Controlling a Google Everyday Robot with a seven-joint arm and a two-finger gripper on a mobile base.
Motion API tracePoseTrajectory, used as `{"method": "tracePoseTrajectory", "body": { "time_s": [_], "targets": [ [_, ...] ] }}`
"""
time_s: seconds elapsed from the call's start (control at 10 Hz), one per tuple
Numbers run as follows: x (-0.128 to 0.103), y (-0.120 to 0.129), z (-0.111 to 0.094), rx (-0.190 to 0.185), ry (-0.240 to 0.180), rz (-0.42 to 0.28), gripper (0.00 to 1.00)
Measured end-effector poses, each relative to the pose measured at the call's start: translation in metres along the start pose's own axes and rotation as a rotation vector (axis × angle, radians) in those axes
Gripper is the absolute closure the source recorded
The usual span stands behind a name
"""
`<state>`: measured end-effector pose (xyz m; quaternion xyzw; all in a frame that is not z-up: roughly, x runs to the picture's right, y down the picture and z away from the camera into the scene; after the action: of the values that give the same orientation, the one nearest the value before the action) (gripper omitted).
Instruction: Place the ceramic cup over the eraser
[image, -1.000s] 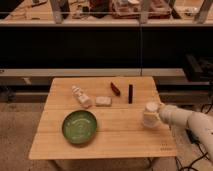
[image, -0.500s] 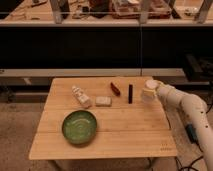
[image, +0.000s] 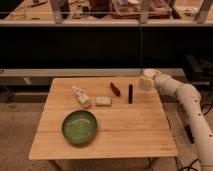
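Note:
The small white ceramic cup (image: 145, 82) is held in my gripper (image: 149, 81) above the far right part of the wooden table (image: 102, 135). The slim black eraser (image: 130, 93) lies on the table just left of and nearer than the cup. The gripper sits at the end of the white arm (image: 190, 102) that reaches in from the right. The cup hides the gripper's tips.
A green bowl (image: 79, 126) sits at the front left. A white bottle-like figure (image: 81, 97), a pale rectangular block (image: 103, 101) and a dark red oblong thing (image: 115, 88) lie across the table's far middle. Dark shelving stands behind.
The arm has carried the cup from the table's right middle towards the far right edge, rising and moving closer to the eraser's far end.

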<state>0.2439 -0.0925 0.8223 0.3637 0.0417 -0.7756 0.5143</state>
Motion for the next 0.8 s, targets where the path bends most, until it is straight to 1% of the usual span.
{"method": "tracePoseTrajectory", "body": {
  "time_s": [0.2, 0.4, 0.7, 0.8],
  "targets": [
    [0.012, -0.01, 0.011, 0.035, -0.011, 0.026, 1.0],
    [0.022, -0.023, 0.018, 0.082, -0.033, 0.052, 1.0],
    [0.02, -0.042, 0.023, 0.136, -0.061, 0.052, 1.0],
    [0.019, -0.047, 0.025, 0.148, -0.066, 0.053, 1.0]
  ]
}}
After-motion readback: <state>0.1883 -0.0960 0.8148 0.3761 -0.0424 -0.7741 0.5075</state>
